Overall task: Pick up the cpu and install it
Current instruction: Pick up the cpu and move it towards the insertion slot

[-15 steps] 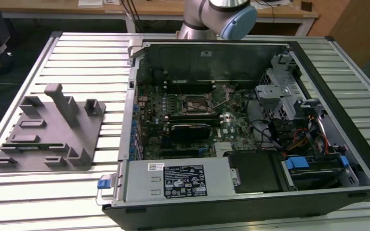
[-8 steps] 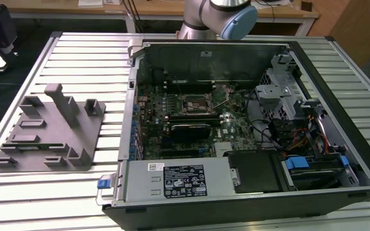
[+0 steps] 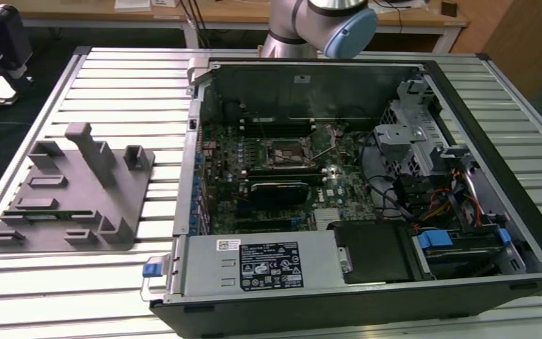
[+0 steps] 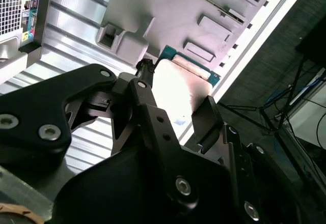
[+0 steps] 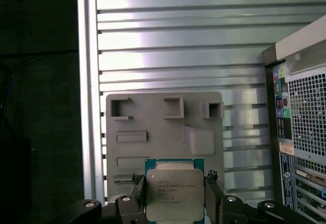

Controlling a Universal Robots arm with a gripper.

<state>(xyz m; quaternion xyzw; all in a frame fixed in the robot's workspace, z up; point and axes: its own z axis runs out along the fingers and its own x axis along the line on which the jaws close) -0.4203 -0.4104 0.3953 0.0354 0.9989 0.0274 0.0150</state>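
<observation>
Gripper (image 5: 174,183) is clamped on the cpu (image 5: 174,197), one finger (image 5: 137,187) on each of two opposite edges, silver lid facing the first wrist view. The chip hangs above the grey fixture tray (image 5: 163,132), not touching it. The tray (image 3: 64,191) lies on the slatted table (image 3: 111,78), at the exterior view's left of the open computer case (image 3: 309,88). The motherboard socket (image 3: 285,150) in the case has no chip in it.

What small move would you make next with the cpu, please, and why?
Probably carry it toward the case: the gripper holds the cpu by two edges, clear above the grey tray, and the socket inside the case looks empty.
</observation>
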